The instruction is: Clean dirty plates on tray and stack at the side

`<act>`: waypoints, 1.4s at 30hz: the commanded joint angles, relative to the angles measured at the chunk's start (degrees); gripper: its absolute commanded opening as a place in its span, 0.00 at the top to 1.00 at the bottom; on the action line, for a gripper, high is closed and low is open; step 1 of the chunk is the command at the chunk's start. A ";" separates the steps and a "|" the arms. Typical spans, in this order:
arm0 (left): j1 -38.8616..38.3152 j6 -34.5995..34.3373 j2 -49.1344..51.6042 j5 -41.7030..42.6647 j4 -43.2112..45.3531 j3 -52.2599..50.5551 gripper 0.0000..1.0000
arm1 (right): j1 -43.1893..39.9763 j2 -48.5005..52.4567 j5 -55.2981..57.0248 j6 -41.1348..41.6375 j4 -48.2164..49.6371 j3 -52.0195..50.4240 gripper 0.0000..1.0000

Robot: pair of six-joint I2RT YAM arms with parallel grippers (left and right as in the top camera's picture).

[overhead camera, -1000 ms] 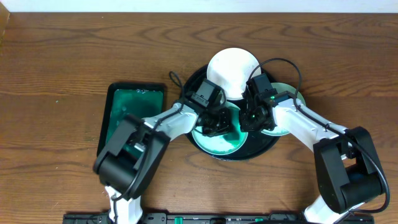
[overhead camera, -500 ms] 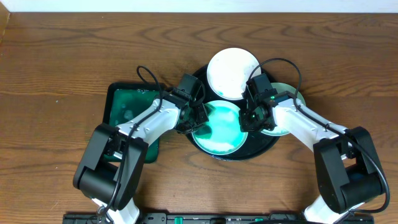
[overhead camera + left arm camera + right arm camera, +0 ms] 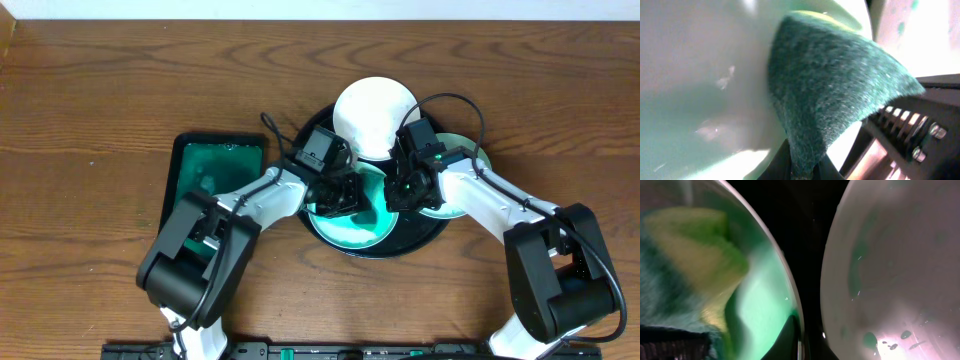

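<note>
Scrubbing a teal-smeared plate [image 3: 350,228] on the round black tray [image 3: 422,240], both arms close in.

Pinching a dark-green sponge [image 3: 835,95] tight in the left gripper [image 3: 337,192] and pressing it onto that plate's wet surface, near the tray's middle. Parking the right gripper [image 3: 405,187] at the same plate's right rim, seemingly to steady it; its fingers are closed. Leaving a clean-looking white plate [image 3: 368,112] at the tray's far edge and a speckled plate [image 3: 890,270] at its right, under the right arm, with nothing stacked on the bare tabletop [image 3: 100,100] yet. As a guess at what might go wrong: with too hard a push, could skid the slick plate into its neighbours; could knock the two grippers together, being so near; could drag teal onto the clean plate.
</note>
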 commanded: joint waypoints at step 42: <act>33.09 12.63 -25.49 -41.38 -37.88 -2.78 0.93 | 10.69 -20.22 33.53 -5.68 0.87 2.69 0.99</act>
